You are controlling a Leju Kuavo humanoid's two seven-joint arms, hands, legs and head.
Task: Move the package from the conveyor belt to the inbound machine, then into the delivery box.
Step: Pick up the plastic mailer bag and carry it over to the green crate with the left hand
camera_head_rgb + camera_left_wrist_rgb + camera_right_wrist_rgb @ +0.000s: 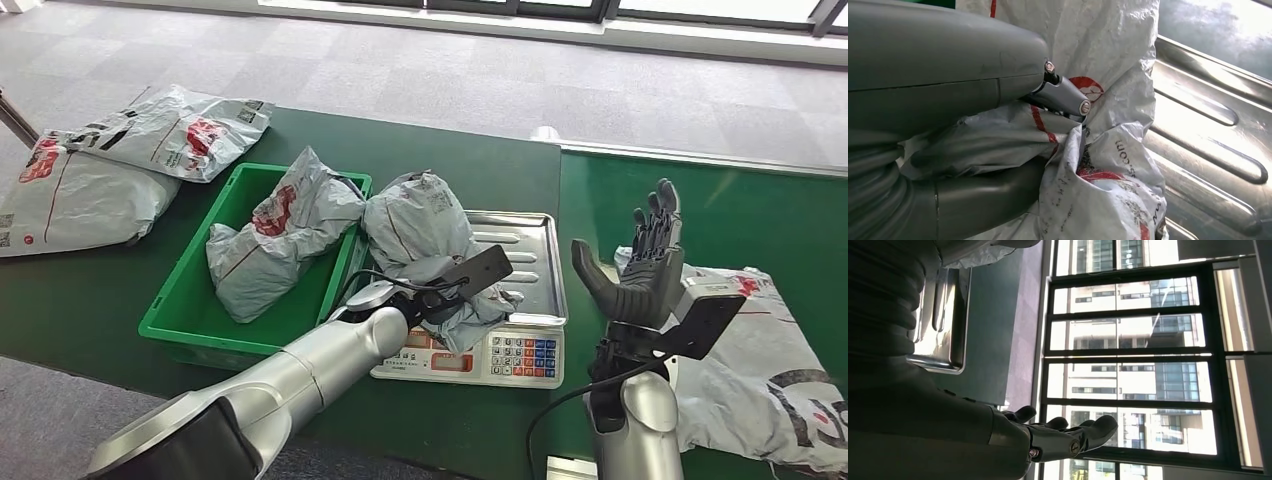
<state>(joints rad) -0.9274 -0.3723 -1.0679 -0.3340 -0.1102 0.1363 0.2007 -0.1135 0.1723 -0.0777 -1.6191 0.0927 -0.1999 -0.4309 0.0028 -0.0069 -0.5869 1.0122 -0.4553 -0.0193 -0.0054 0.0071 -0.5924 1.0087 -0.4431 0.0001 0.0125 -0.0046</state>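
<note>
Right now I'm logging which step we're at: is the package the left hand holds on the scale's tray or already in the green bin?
On the tray. The package sits on the scale's metal tray, the left hand gripping it; the green bin holds a different package.

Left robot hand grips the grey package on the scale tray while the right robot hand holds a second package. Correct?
Not quite. The right robot hand is raised, open and holding nothing, as the head view shows. The left robot hand does grip the grey package on the scale tray.
</note>
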